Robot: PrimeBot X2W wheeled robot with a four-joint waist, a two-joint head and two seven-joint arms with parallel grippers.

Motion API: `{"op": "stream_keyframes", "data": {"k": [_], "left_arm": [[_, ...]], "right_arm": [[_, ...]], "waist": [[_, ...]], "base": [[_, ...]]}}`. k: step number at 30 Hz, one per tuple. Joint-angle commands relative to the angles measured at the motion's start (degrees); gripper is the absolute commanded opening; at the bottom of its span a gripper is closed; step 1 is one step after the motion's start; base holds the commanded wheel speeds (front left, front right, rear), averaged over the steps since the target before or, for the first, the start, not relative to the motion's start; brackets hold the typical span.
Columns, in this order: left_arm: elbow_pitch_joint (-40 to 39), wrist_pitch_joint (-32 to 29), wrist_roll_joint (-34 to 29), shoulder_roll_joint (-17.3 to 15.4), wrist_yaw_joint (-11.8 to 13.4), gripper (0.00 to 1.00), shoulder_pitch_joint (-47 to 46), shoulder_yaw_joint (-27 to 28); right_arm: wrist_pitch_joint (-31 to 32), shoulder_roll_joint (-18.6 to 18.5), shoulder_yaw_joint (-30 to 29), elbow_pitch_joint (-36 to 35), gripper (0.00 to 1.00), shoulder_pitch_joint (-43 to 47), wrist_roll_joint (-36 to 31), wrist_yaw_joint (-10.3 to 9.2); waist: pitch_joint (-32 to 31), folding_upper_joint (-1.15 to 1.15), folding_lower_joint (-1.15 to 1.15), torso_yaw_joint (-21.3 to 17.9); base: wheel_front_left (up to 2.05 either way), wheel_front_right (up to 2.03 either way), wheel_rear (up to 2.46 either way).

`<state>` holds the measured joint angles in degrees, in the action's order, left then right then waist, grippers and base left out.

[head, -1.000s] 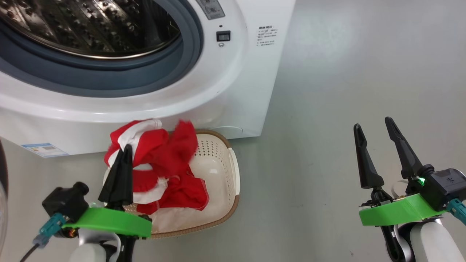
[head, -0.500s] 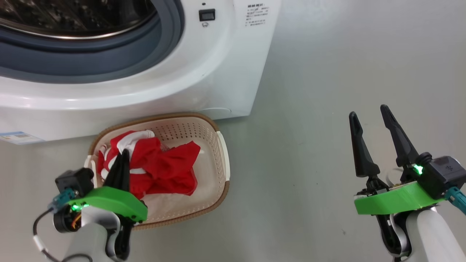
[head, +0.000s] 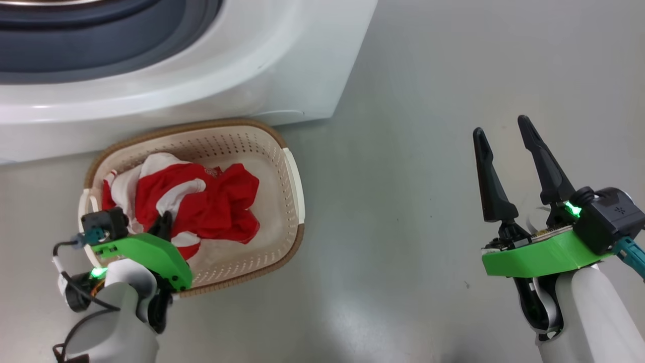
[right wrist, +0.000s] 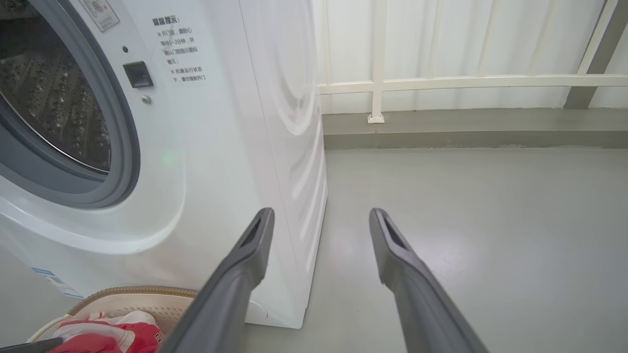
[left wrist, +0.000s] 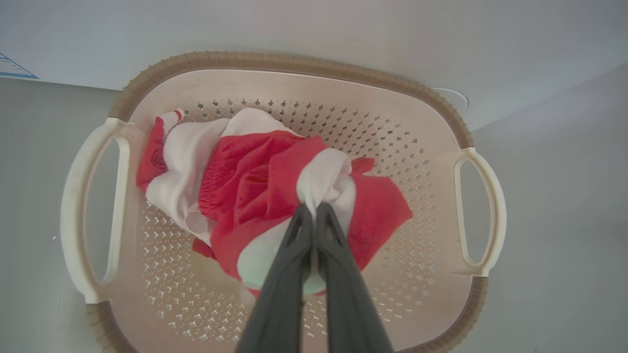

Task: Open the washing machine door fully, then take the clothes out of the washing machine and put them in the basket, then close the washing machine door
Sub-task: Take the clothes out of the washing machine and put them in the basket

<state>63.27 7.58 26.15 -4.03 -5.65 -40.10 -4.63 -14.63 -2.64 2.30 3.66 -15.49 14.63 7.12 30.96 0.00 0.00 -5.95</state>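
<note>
Your left claw was pinched shut on a white fold of the clothes, which lay inside the basket directly beneath it, so letting go looked enough. Your right claw hung open, well apart.

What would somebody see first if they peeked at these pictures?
The bright red and white clothes jump out, heaped in the cream basket on the floor right in front of the big white washing machine. The left hand is shut on a white fold of them, while the right hand hangs open over bare grey floor off to the right.
</note>
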Motion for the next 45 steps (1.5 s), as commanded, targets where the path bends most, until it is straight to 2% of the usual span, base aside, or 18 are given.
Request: {"op": "stream_keyframes", "data": {"k": [1,5,16,17,18,19,22,28,34,43,44,45], "left_arm": [[1.7,0.16,0.06,-2.21,-0.29,0.0,-1.19,0.99],[6.6,-0.06,-0.1,-2.52,-0.5,0.0,-3.99,0.21],[9.68,-0.82,-0.35,-3.02,0.0,0.0,-6.6,-0.99],[9.8,-0.88,-0.46,-3.18,0.12,0.04,-6.73,-1.17],[9.89,-0.76,-0.54,-3.33,0.21,0.39,-6.83,-1.32],[9.96,-0.44,-0.54,-3.41,0.34,1.0,-6.95,-1.37],[10.12,0.46,-0.6,-3.35,0.97,1.0,-7.26,-1.62],[10.15,3.95,-0.36,-3.22,0.53,1.0,-7.25,-1.92],[7.27,7.15,-0.14,-2.72,0.8,1.0,-5.63,-1.42],[-12.97,7.41,-3.23,-2.21,0.32,1.0,4.02,1.74],[-12.97,7.41,-3.23,-2.21,0.32,1.0,4.02,1.74],[-18.14,7.41,-4.96,-2.03,0.25,1.0,6.57,2.5]], "right_arm": [[-0.37,-0.23,1.39,-1.25,1.0,-0.69,0.33,0.36],[-0.37,-0.23,2.04,-1.31,1.0,-1.66,0.36,0.36],[-0.37,-0.23,2.69,-1.2,1.0,-2.51,0.72,0.36],[-0.37,-0.23,2.7,-1.2,1.0,-2.57,0.79,0.36],[-0.37,-0.23,2.71,-1.18,1.0,-2.63,0.88,0.36],[-0.37,-0.23,2.66,-1.14,1.0,-2.66,1.01,0.36],[-0.37,-0.23,2.35,-0.99,1.0,-2.74,1.31,0.36],[-0.37,-0.23,1.94,-0.64,1.0,-3.02,1.74,0.36],[-0.37,-0.23,1.04,0.01,1.0,-2.79,1.46,0.36],[-0.37,-0.23,-0.88,1.76,1.0,-0.92,-0.22,0.36],[-0.37,-0.23,-0.88,1.76,1.0,-0.92,-0.22,0.36],[-0.37,-0.23,-1.37,2.03,1.0,-0.51,-0.64,0.36]], "waist": [[2.65,0.0,0.0,-0.94],[4.9,0.0,0.0,-1.87],[7.35,0.0,0.0,-3.67],[7.5,0.0,0.0,-3.83],[7.61,0.0,0.0,-3.96],[7.68,0.0,0.0,-4.08],[7.63,0.0,0.0,-4.09],[6.1,0.0,0.0,-3.31],[2.86,0.0,0.0,-1.95],[-4.21,0.0,0.0,0.34],[-4.21,0.0,0.0,0.34],[-5.76,0.0,0.0,0.85]], "base": [[0.0,0.0,0.0],[0.0,0.0,0.0],[0.0,0.0,0.0],[0.0,0.0,0.0],[0.0,0.0,0.0],[0.0,0.0,0.0],[0.0,0.0,0.0],[0.0,0.0,0.0],[0.0,0.0,0.0],[0.0,0.0,0.0],[0.0,0.0,0.0],[0.0,0.0,0.0]]}}
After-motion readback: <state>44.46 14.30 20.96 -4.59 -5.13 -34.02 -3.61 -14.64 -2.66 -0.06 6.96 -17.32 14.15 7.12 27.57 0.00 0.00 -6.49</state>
